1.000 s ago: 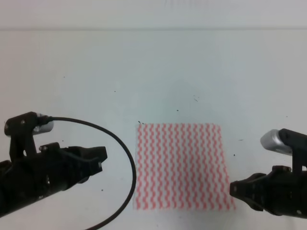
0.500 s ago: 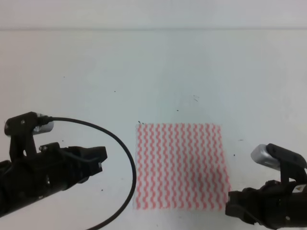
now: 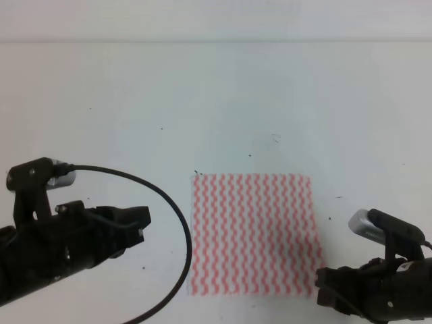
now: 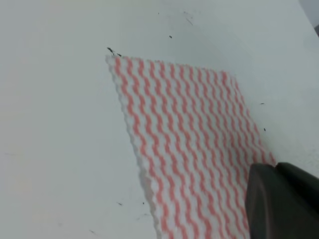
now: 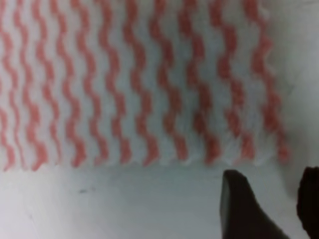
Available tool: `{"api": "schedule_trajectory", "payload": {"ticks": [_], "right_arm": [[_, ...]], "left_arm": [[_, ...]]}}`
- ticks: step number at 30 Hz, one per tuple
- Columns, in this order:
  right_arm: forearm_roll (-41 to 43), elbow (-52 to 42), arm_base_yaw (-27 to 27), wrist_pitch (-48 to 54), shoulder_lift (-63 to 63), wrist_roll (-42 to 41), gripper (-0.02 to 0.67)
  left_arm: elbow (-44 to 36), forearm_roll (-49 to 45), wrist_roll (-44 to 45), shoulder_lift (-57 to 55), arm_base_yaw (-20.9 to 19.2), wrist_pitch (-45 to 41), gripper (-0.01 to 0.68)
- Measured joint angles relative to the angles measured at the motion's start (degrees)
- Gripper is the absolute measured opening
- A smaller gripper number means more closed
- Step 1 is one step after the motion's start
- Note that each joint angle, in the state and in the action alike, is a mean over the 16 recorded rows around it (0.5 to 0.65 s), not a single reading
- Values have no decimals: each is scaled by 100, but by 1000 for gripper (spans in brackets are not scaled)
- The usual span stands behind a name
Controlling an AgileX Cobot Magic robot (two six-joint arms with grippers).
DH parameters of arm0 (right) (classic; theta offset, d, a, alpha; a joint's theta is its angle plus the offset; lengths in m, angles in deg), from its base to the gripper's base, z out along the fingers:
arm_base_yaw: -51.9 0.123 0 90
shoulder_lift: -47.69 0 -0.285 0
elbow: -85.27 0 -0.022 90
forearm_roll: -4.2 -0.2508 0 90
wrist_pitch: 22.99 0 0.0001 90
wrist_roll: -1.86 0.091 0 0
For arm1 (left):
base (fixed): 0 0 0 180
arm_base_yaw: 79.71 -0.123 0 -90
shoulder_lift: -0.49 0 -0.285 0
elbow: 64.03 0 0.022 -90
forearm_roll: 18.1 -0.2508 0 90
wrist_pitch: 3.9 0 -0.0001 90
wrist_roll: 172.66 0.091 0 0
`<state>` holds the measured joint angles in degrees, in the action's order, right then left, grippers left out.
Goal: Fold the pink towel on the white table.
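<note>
Pink towel (image 3: pixel 253 234) flat on white table (image 3: pixel 216 101) | right gripper (image 5: pixel 279 209) jaws parted beside near-right corner | left gripper (image 3: pixel 138 223) jaws unclear

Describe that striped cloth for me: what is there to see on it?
The pink towel is a thin rectangular cloth with wavy pink-red and white stripes and slightly scalloped edges. It lies flat and unfolded on the white table. The right tool hangs beside the towel's near right corner with its fingers apart, apparently not touching it. The left tool is off to the towel's left, clear of it.

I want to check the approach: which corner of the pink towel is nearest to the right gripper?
The near right corner of the pink towel; the right gripper sits beside it.
</note>
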<state>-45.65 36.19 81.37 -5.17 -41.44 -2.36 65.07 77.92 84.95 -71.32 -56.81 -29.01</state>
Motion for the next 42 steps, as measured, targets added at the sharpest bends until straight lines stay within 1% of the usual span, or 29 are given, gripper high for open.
{"api": "schedule_trajectory", "payload": {"ticks": [15,25,31,42], "right_arm": [[-182,79,-1,-283,-514,-6,242],[-256,273,-1,-218,-750,-107,233],[-146,350,0,-43,-856,-168,188],[52,352,0,113,-865,-181,28]], "left_arm": [[0,3,0,-146,2,-60,-6],[-1,-14,5,-231,-2,-94,-7],[0,-14,5,-221,-1,-217,-6],[0,-141,187,-213,1,-345,-6]]}}
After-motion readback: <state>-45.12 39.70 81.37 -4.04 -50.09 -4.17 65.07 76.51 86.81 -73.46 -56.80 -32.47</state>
